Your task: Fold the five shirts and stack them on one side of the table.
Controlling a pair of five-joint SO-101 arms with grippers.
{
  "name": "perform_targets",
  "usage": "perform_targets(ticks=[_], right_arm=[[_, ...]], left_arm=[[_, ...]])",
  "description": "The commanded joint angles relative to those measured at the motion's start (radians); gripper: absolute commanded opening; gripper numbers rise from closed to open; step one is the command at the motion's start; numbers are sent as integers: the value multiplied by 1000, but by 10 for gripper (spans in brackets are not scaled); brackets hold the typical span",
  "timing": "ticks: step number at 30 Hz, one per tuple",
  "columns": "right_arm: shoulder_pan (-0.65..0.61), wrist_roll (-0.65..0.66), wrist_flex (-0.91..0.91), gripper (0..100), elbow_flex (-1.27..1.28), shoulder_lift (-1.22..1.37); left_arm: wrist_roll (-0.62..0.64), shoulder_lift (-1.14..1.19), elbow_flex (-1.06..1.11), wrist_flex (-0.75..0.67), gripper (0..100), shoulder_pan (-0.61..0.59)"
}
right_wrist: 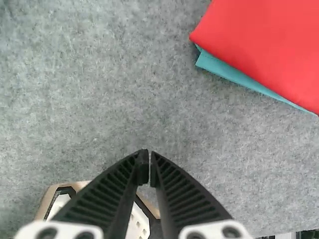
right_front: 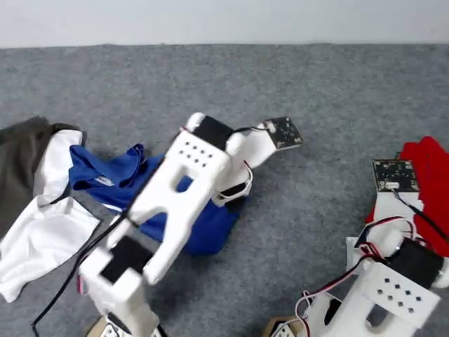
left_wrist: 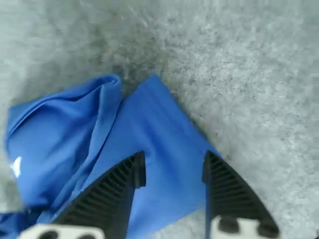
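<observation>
A crumpled blue shirt [right_front: 116, 172] lies left of the table's middle, partly under the left arm. My left gripper [left_wrist: 173, 167] hovers open just above the blue shirt [left_wrist: 149, 144], with nothing between its black fingers [left_wrist: 119, 184]. A folded red shirt [right_front: 429, 179] rests on a folded teal shirt [right_wrist: 234, 74] at the right edge; the red shirt [right_wrist: 269, 40] covers most of it. My right gripper [right_wrist: 149, 162] is shut and empty over bare carpet, near that stack. A white shirt [right_front: 42, 225] and a dark olive shirt [right_front: 21, 158] lie crumpled at the far left.
Grey carpet [right_front: 302, 91] covers the whole table, with bare room across the back and in the middle right. A black cable [right_front: 70, 277] trails from the left arm over bare carpet just right of the white shirt. The right arm's base [right_front: 379, 295] stands at the front right.
</observation>
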Motion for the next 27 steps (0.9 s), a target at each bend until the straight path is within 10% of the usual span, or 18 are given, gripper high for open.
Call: perform_targets(ticks=[1,27], right_arm=[[-10,2,-1,10,-5,-2],[-10,8,-1,10,-5,-10]], left_arm=[[-17,101,-128,-14,186,3],[-44,535,-507,69,148,-11]])
